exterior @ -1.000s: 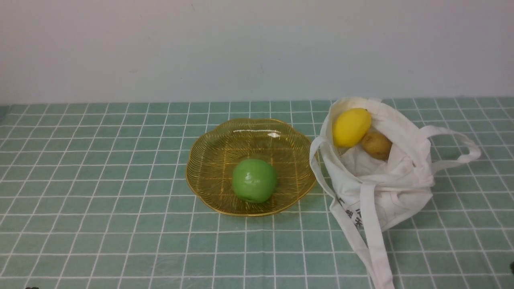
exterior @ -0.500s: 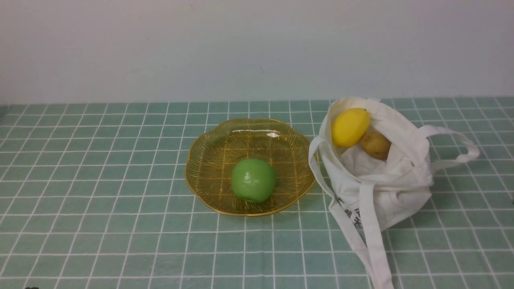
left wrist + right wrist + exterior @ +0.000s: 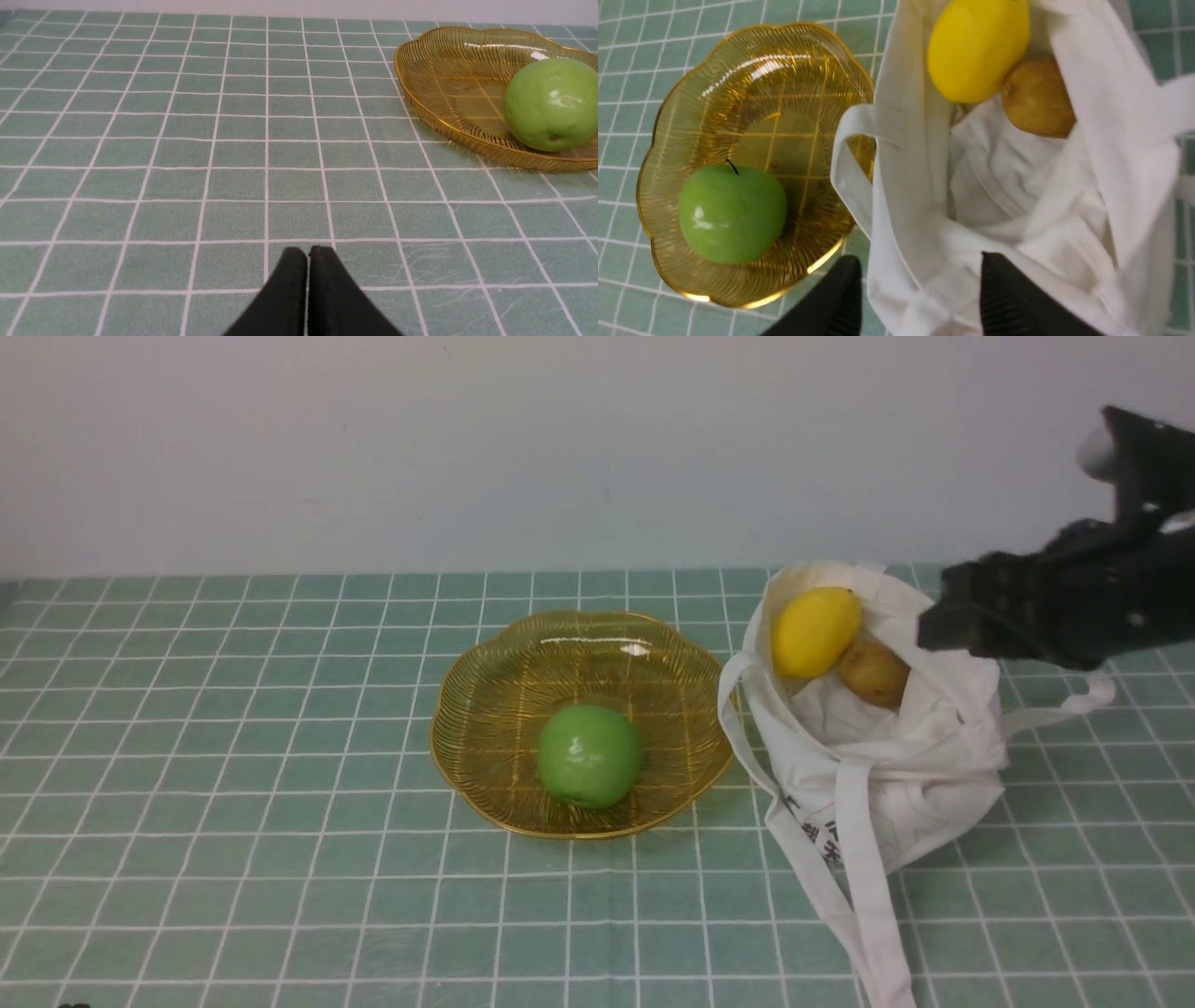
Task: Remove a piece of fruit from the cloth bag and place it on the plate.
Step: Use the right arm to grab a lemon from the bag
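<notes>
- The lemon [image 3: 815, 631] sits high in the open mouth of the cloth bag [image 3: 896, 775], on the side nearest the plate [image 3: 579, 653]. It touches a smaller brown oval fruit [image 3: 875, 673], and both are propped on bunched fabric, so they lie bare to a reach from above.
- The bag slumps just beside the plate, which makes for a short carry.
- A green apple [image 3: 590, 755] sits on the plate's near part, and the far part looks free for the lemon.
- The right gripper [image 3: 920, 261] hovers over the bag's near edge with its fingers spread and nothing between them, readied for the lemon, I'd say.
- The left gripper [image 3: 307, 254] sits low over the green checked tablecloth [image 3: 233, 756], well away from the bag. Its fingers are pressed together and empty, likely parked out of the way.
</notes>
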Robot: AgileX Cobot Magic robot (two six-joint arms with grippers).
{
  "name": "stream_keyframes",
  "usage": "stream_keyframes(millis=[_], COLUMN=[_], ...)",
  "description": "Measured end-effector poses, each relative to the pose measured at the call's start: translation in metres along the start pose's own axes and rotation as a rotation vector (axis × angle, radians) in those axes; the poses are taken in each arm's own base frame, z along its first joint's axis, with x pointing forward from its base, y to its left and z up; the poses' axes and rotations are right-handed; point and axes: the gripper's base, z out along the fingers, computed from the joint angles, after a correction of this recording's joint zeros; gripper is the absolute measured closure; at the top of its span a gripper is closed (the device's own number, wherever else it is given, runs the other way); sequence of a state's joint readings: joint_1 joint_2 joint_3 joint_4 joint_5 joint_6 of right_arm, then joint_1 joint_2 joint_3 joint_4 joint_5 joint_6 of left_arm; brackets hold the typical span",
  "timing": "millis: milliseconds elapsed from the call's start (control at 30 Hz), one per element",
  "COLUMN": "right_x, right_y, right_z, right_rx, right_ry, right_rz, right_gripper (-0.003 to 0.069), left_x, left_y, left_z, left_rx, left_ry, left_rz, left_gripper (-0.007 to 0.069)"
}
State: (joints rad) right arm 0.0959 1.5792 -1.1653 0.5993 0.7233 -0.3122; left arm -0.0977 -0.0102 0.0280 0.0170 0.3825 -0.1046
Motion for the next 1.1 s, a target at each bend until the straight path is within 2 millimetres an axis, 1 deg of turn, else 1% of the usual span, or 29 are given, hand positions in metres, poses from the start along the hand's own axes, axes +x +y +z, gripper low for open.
stream_keyframes(millis=[33, 133, 167, 200, 267, 300, 367, 467, 567, 667, 767, 867, 1000, 1100], right_x=[-0.006, -0.022, -0.03, -0.033, -0.047, -0.056, -0.068, -0.077, -0.083, -0.086, -0.087, -0.085, -0.077, -0.074], right_y=[0.0, -0.007, -0.008, -0.011, -0.015, -0.015, -0.019, -0.027, -0.034, -0.035, -0.035, -0.036, -0.044, -0.045], right_z=[0.006, 0.045, 0.055, 0.066, 0.087, 0.093, 0.109, 0.13, 0.138, 0.136, 0.136, 0.141, 0.162, 0.168], right_rx=[-0.01, -0.035, -0.045, -0.048, -0.057, -0.059, -0.053, -0.026, 0.033, 0.073, 0.072, 0.066, 0.057, 0.049], right_ry=[0.008, 0.079, 0.087, 0.104, 0.117, 0.11, 0.122, 0.166, 0.212, 0.225, 0.221, 0.225, 0.239, 0.247], right_rz=[-0.002, 0.017, 0.015, 0.017, 0.006, 0.0, -0.003, -0.014, -0.026, -0.006, 0.021, 0.034, 0.069, 0.084], right_gripper=[0.0219, 0.0082, 0.0036, 0.0019, -0.0016, -0.0023, -0.003, -0.0032, -0.0032, -0.0032, -0.0028, -0.002, 0.0016, 0.0041], left_x=[0.0, 0.0, 0.0, 0.0, 0.0, 0.0, 0.0, 0.0, 0.0, 0.0, 0.0, 0.0, 0.0, 0.0], left_y=[0.0, 0.0, 0.0, 0.0, 0.0, 0.0, 0.0, 0.0, 0.0, 0.0, 0.0, 0.0, 0.0, 0.0], left_z=[0.0, 0.0, 0.0, 0.0, 0.0, 0.0, 0.0, 0.0, 0.0, 0.0, 0.0, 0.0, 0.0, 0.0], left_rx=[0.0, 0.0, 0.0, 0.0, 0.0, 0.0, 0.0, 0.0, 0.0, 0.0, 0.0, 0.0, 0.0, 0.0], left_ry=[0.0, 0.0, 0.0, 0.0, 0.0, 0.0, 0.0, 0.0, 0.0, 0.0, 0.0, 0.0, 0.0, 0.0], left_rz=[0.0, 0.0, 0.0, 0.0, 0.0, 0.0, 0.0, 0.0, 0.0, 0.0, 0.0, 0.0, 0.0, 0.0], left_gripper=[0.0632, 0.0632, 0.0632, 0.0632, 0.0632, 0.0632, 0.0632, 0.0632, 0.0632, 0.0632, 0.0632, 0.0632, 0.0632, 0.0632])
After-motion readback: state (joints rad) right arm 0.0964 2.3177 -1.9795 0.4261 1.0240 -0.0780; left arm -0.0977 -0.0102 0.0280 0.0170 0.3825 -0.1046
